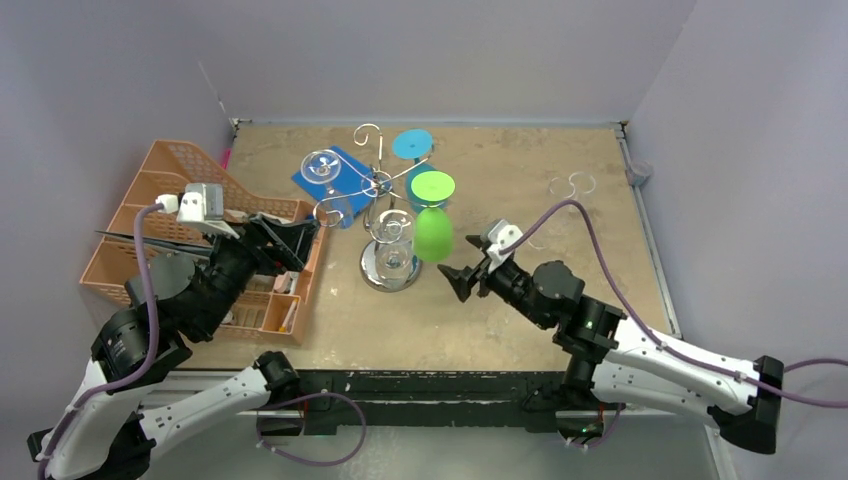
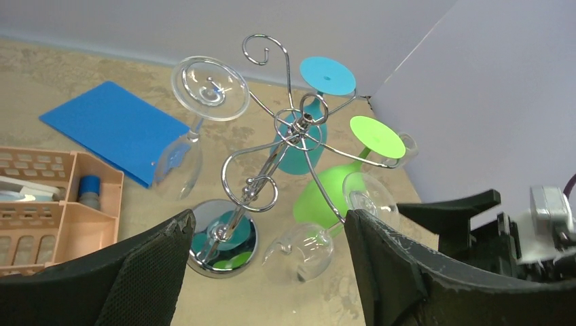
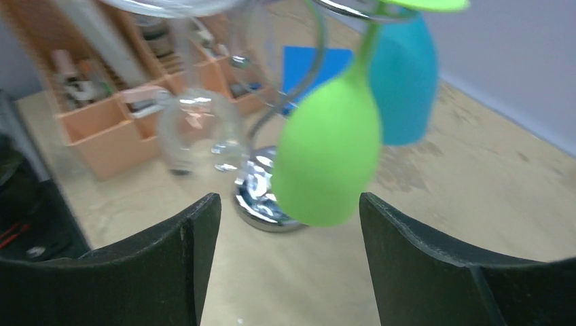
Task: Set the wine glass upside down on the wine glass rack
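The chrome wine glass rack (image 1: 381, 190) stands mid-table on its round shiny base (image 2: 221, 239). Several glasses hang from it upside down. A clear wine glass (image 1: 393, 232) hangs on the near arm, its bowl (image 2: 309, 246) well above the table. Another clear glass (image 2: 182, 157) hangs at the left, a blue one (image 1: 412, 150) at the back, a green one (image 1: 433, 222) at the right. My left gripper (image 1: 290, 245) is open to the left of the rack, holding nothing. My right gripper (image 1: 462, 281) is open to its right, also holding nothing, with the green bowl (image 3: 327, 153) close ahead.
An orange desk organiser (image 1: 150, 225) with small items fills the left side, right under my left arm. A blue sheet (image 1: 347, 166) lies behind the rack. A small clear looped object (image 1: 571, 185) sits at the back right. Grey walls enclose the table.
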Robot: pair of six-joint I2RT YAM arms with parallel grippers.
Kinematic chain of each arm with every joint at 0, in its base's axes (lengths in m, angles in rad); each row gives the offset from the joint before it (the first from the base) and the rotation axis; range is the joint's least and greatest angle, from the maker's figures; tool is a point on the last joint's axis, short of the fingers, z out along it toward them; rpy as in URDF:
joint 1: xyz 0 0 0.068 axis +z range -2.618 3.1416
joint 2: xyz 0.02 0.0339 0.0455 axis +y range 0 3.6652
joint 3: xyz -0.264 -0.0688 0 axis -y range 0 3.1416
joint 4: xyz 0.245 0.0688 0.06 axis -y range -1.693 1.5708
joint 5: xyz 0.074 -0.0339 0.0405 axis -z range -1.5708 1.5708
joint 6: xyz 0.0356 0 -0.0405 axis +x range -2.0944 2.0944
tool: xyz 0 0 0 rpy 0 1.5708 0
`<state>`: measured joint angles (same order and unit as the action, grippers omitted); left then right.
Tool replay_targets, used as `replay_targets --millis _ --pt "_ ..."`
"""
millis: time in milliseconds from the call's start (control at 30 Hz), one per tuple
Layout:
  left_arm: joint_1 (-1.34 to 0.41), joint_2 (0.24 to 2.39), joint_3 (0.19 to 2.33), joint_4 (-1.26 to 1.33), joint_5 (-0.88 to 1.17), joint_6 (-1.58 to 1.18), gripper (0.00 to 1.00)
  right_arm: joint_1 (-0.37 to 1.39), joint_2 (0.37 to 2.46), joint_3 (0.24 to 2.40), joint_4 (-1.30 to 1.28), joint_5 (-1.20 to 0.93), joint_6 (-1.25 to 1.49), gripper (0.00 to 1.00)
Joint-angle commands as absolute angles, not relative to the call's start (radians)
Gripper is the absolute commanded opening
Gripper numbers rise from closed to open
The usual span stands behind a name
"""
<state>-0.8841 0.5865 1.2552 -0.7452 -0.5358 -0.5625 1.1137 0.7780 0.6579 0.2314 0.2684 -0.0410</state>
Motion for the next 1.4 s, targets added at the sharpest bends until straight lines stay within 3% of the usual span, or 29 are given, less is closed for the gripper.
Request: replay_targets --millis 0,300,500,900,1167,1367 --pt "-0.886 0.580 1.286 -0.668 -0.499 -0.454 0.80 0.984 0.767 0.716 0.072 0.390 0.061 0.76" --pt "-0.885 0.588 1.285 -0.637 -0.506 -0.405 0.80 0.694 0.891 0.935 -0.182 0.538 0.235 0.79" --pt "-0.885 0.596 1.270 -0.611 -0.518 -0.381 0.80 0.581 1.015 1.108 -0.332 0.607 0.230 0.71" --pt "-0.885 0.640 1.283 -0.578 -0.446 -0.346 0.83 0.274 1.321 1.505 -0.748 0.284 0.269 0.61" --pt "-0.886 0.645 1.271 -0.560 -0.431 -0.336 0.84 0.191 1.472 1.593 -0.806 0.151 0.246 0.41" --pt "-0.885 0.638 1.266 -0.566 -0.445 -0.339 0.84 0.184 1.532 1.603 -0.814 0.149 0.222 0.36"
